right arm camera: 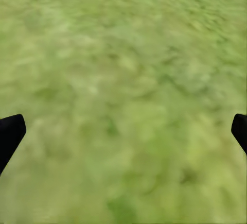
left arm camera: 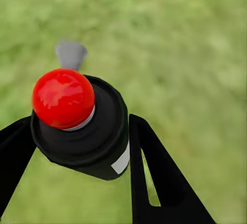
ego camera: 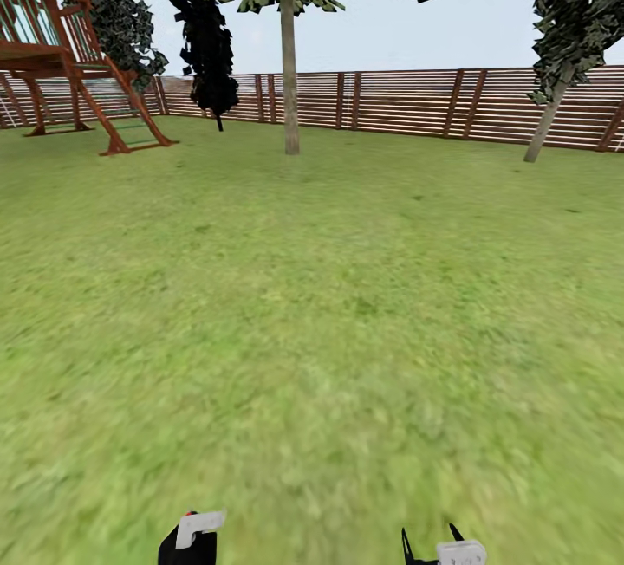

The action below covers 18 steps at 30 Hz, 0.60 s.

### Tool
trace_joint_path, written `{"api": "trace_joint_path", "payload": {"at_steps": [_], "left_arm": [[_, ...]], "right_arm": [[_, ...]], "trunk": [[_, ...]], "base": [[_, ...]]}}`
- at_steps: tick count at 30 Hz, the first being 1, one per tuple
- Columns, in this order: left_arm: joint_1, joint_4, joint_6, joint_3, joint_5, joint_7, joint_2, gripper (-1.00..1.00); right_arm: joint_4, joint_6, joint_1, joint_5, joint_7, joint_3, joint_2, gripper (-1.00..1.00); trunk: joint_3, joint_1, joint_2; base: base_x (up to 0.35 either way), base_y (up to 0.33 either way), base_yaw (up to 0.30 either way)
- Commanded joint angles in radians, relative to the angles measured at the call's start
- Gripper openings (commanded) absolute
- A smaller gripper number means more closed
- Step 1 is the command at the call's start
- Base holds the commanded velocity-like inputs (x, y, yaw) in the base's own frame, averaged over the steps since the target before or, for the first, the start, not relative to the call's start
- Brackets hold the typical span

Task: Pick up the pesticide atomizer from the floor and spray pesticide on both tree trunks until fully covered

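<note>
The pesticide atomizer [left arm camera: 95,149] is a black bottle with a red ball top, a grey nozzle and a white label. My left gripper [left arm camera: 77,128] is shut on it, one black finger on each side, over grass. It also shows at the head view's bottom edge as the atomizer [ego camera: 198,532]. My right gripper [ego camera: 431,545] is open and holds nothing; in the right wrist view the right gripper [right arm camera: 126,128] has its fingertips [right arm camera: 11,131] far apart over lawn. Far ahead stands a tree trunk [ego camera: 289,88], straight and grey-tan. A second, leaning tree trunk [ego camera: 546,125] stands at the far right.
Open grass lawn [ego camera: 312,314] stretches between me and the trees. A brown slatted fence [ego camera: 399,101] closes the back. A wooden play structure [ego camera: 65,54] stands at the far left, with a dark bushy tree [ego camera: 210,58] beside the fence.
</note>
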Motion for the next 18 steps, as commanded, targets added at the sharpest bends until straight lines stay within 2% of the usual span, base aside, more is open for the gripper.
{"api": "trace_joint_path", "payload": {"at_steps": [1,18], "left_arm": [[0.0,0.0,0.0,0.0,0.0,0.0,0.0,-1.0],[0.0,0.0,0.0,0.0,0.0,0.0,0.0,-1.0]], "right_arm": [[0.0,0.0,0.0,0.0,0.0,0.0,0.0,1.0],[0.0,0.0,0.0,0.0,0.0,-0.001,0.0,1.0]], "trunk": [[0.0,0.0,0.0],[0.0,0.0,0.0]], "base": [[0.341,0.0,0.0],[0.341,0.0,0.0]]}}
